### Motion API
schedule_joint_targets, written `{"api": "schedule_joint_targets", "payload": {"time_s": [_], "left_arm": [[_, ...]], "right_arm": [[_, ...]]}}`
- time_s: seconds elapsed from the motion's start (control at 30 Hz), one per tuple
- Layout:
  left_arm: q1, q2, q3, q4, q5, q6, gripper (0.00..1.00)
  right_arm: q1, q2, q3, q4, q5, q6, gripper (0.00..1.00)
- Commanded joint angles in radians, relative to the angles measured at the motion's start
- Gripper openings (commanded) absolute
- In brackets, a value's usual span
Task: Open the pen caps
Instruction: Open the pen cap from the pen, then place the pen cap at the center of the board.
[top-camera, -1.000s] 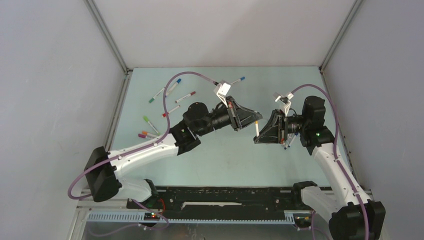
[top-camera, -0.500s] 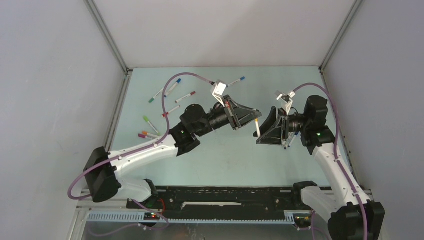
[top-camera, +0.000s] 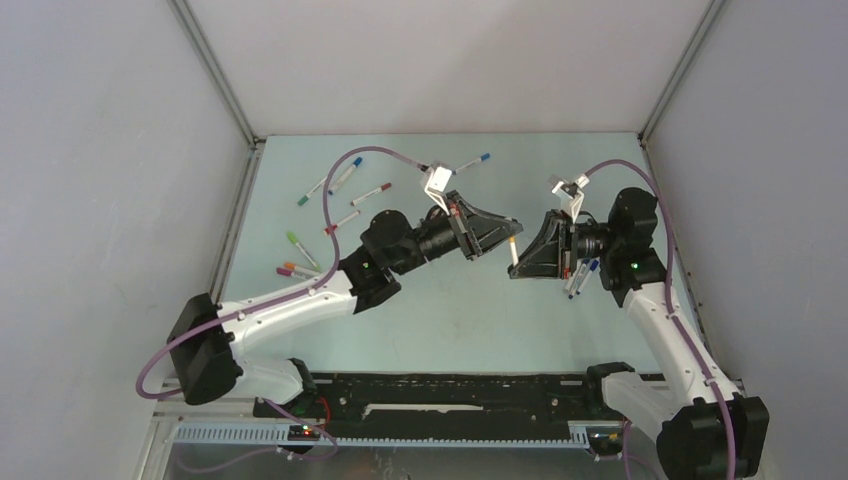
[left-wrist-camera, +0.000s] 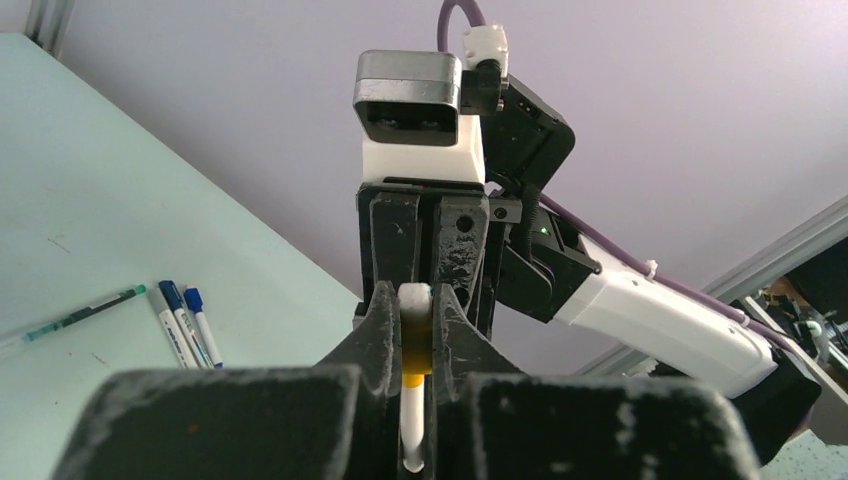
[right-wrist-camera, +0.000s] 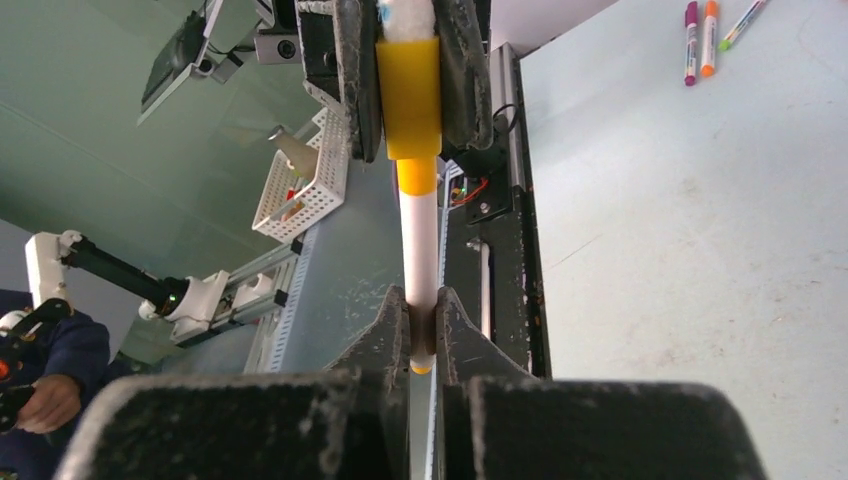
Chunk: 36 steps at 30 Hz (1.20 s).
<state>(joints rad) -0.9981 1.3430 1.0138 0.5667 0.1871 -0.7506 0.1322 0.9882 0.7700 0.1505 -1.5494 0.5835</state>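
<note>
Both claws are clenched on one marker, held in the air between them above the table (top-camera: 450, 320). My left gripper (left-wrist-camera: 415, 302) pinches the yellow cap (right-wrist-camera: 408, 95). My right gripper (right-wrist-camera: 420, 318) grasps the white barrel (right-wrist-camera: 420, 250) near its tail end. From the right wrist I see a narrow yellow collar (right-wrist-camera: 417, 175) just below the cap; I cannot tell whether the cap is fully seated. Other capped markers lie at the table's far left, among them a green-capped marker (top-camera: 294, 239). Blue-capped markers (top-camera: 588, 270) lie beside my right gripper.
</note>
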Motion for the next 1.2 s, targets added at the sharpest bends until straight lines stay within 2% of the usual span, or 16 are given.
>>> {"api": "schedule_joint_targets", "payload": {"time_s": [0.0,0.13,0.23,0.33,0.53,0.57,0.67,0.77,0.93,1.17], "left_arm": [[-0.008,-0.025,-0.042,0.063,-0.069,0.031,0.0],[0.059,-0.099,-0.056,0.073,-0.228,0.11,0.0],[0.158,-0.133,-0.024,0.08,-0.283,0.135,0.0],[0.236,-0.133,0.022,0.085,-0.285,0.15,0.0],[0.309,-0.108,0.059,0.056,-0.229,0.127,0.0],[0.317,-0.102,0.057,0.023,-0.218,0.105,0.0],[0.33,-0.066,0.036,-0.087,-0.195,0.027,0.0],[0.332,0.021,0.033,-0.211,-0.144,-0.077,0.0],[0.323,0.289,0.179,-0.42,-0.074,-0.218,0.0],[0.29,0.57,0.475,-0.66,-0.143,-0.218,0.0]], "right_arm": [[0.01,0.009,0.031,-0.032,0.016,-0.02,0.0],[0.012,0.017,0.028,-0.184,0.027,-0.156,0.0],[0.02,0.032,0.007,-0.176,0.037,-0.154,0.0],[0.027,0.056,0.002,-0.176,0.049,-0.162,0.0],[0.002,0.11,0.001,-0.173,0.098,-0.195,0.0],[-0.024,0.107,0.005,-0.204,0.128,-0.224,0.0],[-0.152,0.085,0.048,-0.392,0.252,-0.449,0.0],[-0.26,0.07,0.076,-0.504,0.371,-0.577,0.0],[-0.408,0.056,0.048,-0.493,0.365,-0.63,0.0],[-0.525,0.039,0.006,-0.451,0.307,-0.623,0.0]]}}
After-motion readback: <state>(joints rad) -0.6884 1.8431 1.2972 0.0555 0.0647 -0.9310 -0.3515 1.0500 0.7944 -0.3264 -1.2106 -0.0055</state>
